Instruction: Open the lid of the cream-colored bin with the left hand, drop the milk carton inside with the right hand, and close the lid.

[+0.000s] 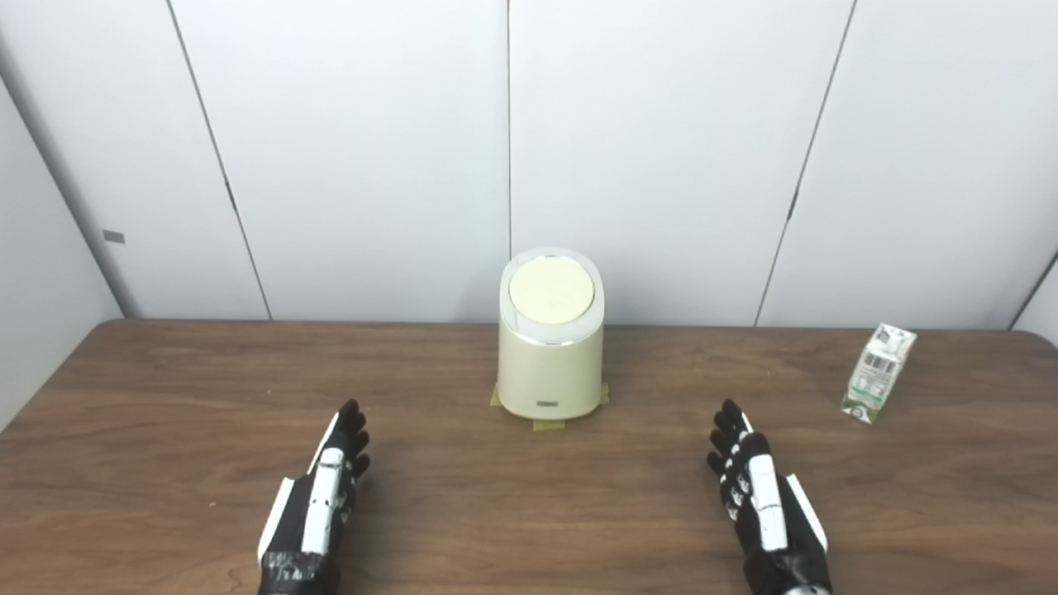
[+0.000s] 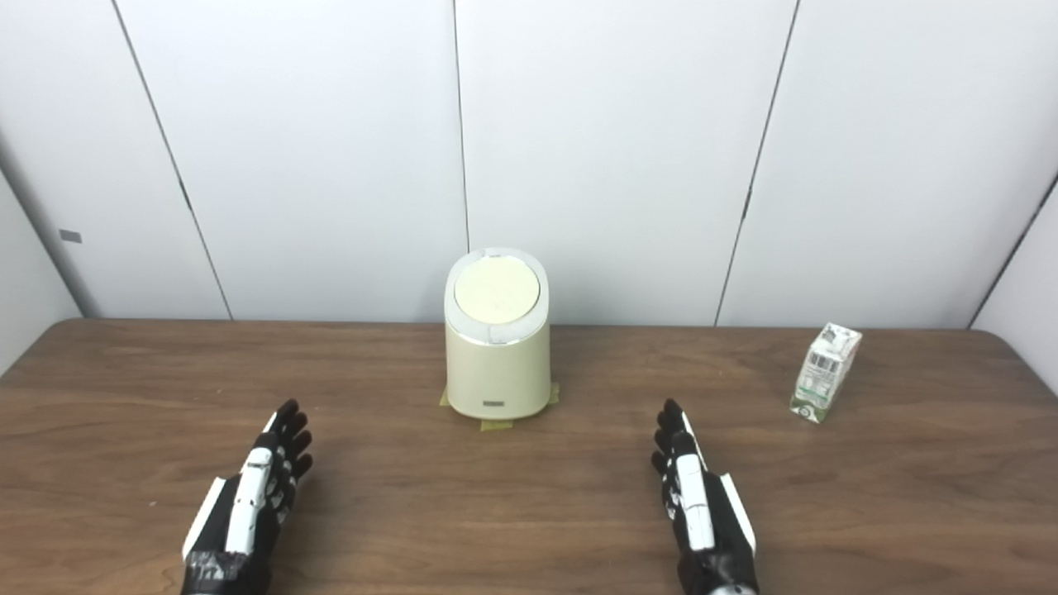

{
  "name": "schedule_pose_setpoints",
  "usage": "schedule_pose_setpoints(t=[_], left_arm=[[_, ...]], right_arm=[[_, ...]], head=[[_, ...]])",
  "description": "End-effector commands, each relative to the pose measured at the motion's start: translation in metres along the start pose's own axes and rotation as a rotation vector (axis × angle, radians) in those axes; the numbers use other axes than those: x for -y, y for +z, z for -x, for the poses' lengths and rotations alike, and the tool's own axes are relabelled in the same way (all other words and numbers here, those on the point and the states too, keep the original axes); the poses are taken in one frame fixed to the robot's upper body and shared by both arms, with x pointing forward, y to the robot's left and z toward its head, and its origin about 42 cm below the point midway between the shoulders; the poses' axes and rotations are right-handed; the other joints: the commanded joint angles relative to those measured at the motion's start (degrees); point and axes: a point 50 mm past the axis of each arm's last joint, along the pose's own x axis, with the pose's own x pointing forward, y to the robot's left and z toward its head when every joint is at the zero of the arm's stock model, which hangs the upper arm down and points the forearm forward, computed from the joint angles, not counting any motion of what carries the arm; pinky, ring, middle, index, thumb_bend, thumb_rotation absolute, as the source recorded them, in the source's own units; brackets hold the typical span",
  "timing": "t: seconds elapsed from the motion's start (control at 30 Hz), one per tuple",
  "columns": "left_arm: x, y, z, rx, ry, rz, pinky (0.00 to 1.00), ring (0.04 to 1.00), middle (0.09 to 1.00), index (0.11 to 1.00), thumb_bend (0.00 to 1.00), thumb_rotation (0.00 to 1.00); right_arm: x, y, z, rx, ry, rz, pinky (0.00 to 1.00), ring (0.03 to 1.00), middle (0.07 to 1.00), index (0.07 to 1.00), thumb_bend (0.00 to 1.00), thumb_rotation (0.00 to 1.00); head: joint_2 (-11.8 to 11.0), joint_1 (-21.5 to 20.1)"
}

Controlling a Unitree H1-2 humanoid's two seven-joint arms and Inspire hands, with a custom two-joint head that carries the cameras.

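Note:
A cream-colored bin (image 1: 549,355) stands at the back middle of the brown table (image 1: 165,397), its round lid (image 1: 551,289) shut. A small white and green milk carton (image 1: 878,372) stands upright at the back right. My left hand (image 1: 326,487) hovers near the front left, open and empty, fingers stretched toward the bin. My right hand (image 1: 756,487) hovers near the front right, open and empty, left of and nearer than the carton. Both hands are well apart from the bin. The bin (image 2: 497,347) and carton (image 2: 825,372) also show in the right eye view.
Yellow tape tabs (image 1: 547,426) mark the bin's base on the table. White wall panels (image 1: 661,149) rise right behind the table's far edge. The table's right corner is rounded near the carton.

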Motion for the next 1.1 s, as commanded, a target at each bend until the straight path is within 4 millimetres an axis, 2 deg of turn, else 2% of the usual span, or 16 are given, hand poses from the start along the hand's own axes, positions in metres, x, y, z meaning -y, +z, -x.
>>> schedule_pose_setpoints(t=[0.0, 0.17, 0.27, 0.3, 0.4, 0.53, 0.6, 0.7, 0.8, 0.93, 1.07], left_arm=[[0.001, 0.009, 0.003, 0.037, -0.013, -0.005, 1.0, 1.0, 1.0, 1.0, 0.34, 1.0], [0.001, 0.014, 0.001, 0.027, -0.012, -0.016, 1.0, 1.0, 1.0, 1.0, 0.41, 1.0], [0.004, 0.023, -0.004, 0.019, -0.001, -0.045, 1.0, 1.0, 1.0, 1.0, 0.48, 0.87], [0.005, 0.026, -0.006, 0.016, 0.002, -0.051, 1.0, 1.0, 1.0, 1.0, 0.51, 0.78], [0.008, 0.042, -0.017, 0.027, 0.013, -0.129, 1.0, 1.0, 1.0, 1.0, 0.57, 0.69], [0.015, 0.069, -0.036, 0.072, 0.029, -0.217, 0.96, 0.994, 0.987, 1.0, 0.6, 0.59], [0.021, 0.087, -0.05, 0.103, 0.046, -0.279, 0.94, 0.966, 0.962, 1.0, 0.66, 0.55], [0.028, 0.11, -0.07, 0.156, 0.049, -0.28, 0.9, 0.94, 0.954, 1.0, 0.68, 0.45], [0.035, 0.126, -0.088, 0.195, 0.04, -0.293, 0.88, 0.93, 0.948, 0.998, 0.71, 0.39], [0.046, 0.147, -0.113, 0.229, -0.014, -0.382, 0.9, 0.938, 0.963, 1.0, 0.72, 0.36], [0.061, 0.166, -0.137, 0.226, -0.047, -0.499, 0.8, 0.913, 0.966, 1.0, 0.77, 0.34]], right_arm=[[-0.001, 0.014, -0.007, 0.075, 0.016, -0.005, 1.0, 1.0, 1.0, 1.0, 0.66, 1.0], [0.0, 0.013, -0.008, 0.071, 0.013, -0.016, 1.0, 1.0, 1.0, 1.0, 0.66, 1.0], [0.001, 0.011, -0.009, 0.07, 0.019, -0.02, 1.0, 1.0, 1.0, 1.0, 0.64, 1.0], [0.001, 0.011, -0.01, 0.069, 0.02, -0.021, 1.0, 1.0, 1.0, 1.0, 0.65, 1.0], [0.001, 0.009, -0.01, 0.066, 0.018, -0.023, 1.0, 1.0, 1.0, 1.0, 0.66, 1.0], [0.001, 0.006, -0.011, 0.065, 0.023, -0.029, 1.0, 1.0, 1.0, 1.0, 0.65, 1.0], [0.002, 0.005, -0.012, 0.064, 0.022, -0.03, 1.0, 1.0, 1.0, 1.0, 0.64, 1.0], [0.001, 0.005, -0.013, 0.063, 0.022, -0.03, 1.0, 1.0, 1.0, 1.0, 0.63, 1.0], [0.001, 0.005, -0.014, 0.063, 0.025, -0.033, 1.0, 1.0, 1.0, 1.0, 0.63, 1.0], [0.0, 0.007, -0.013, 0.061, 0.027, -0.033, 1.0, 1.0, 1.0, 1.0, 0.64, 1.0], [0.0, 0.009, -0.012, 0.063, 0.034, -0.028, 1.0, 1.0, 1.0, 1.0, 0.64, 1.0]], head=[[0.03, 0.24], [-0.04, 1.96], [-0.14, 2.19], [-0.14, 2.19], [-0.51, 2.5], [-0.59, 3.26], [-0.7, 3.42], [-0.68, 3.34], [-0.57, 3.16], [0.16, 3.01], [0.57, 3.28]])
